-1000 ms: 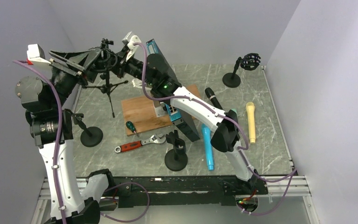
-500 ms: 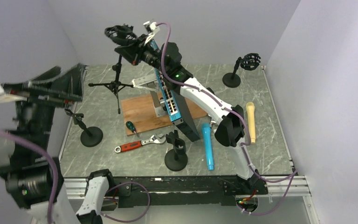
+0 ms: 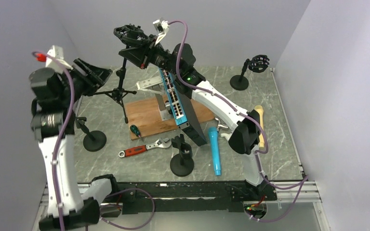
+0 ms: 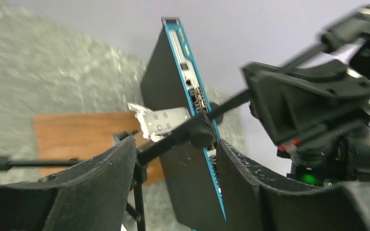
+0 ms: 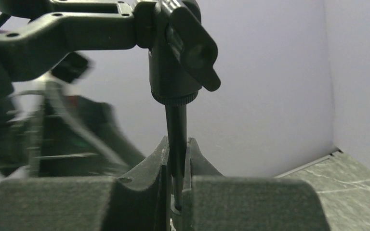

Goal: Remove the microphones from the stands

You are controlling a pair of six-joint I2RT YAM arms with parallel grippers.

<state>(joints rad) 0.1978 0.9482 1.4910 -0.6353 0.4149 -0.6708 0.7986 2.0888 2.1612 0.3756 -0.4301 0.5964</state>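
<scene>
The right gripper [image 5: 176, 163] is pressed together on the thin black pole of the tripod stand [image 3: 121, 82], just below its swivel head, high at the back left of the table [image 3: 270, 159]. On top of the stand sits a round black cradle [image 3: 127, 32]; from where I stand I cannot tell whether a microphone is in it, nor whether the tripod's feet touch the table. The left gripper [image 4: 173, 154] has its jaws spread, level with the stand's lower pole and legs, gripping nothing. Just to the right of the tripod a black, blue-edged network switch [image 3: 183, 113] stands on edge on a wooden board [image 3: 144, 115]. A screwdriver lies on the board, and in front of the board lies a wrench [image 3: 142, 148]. Farther right, a blue microphone [image 3: 215, 154] and a yellow microphone [image 3: 258, 113] lie flat on the table, well apart from the tripod.
</scene>
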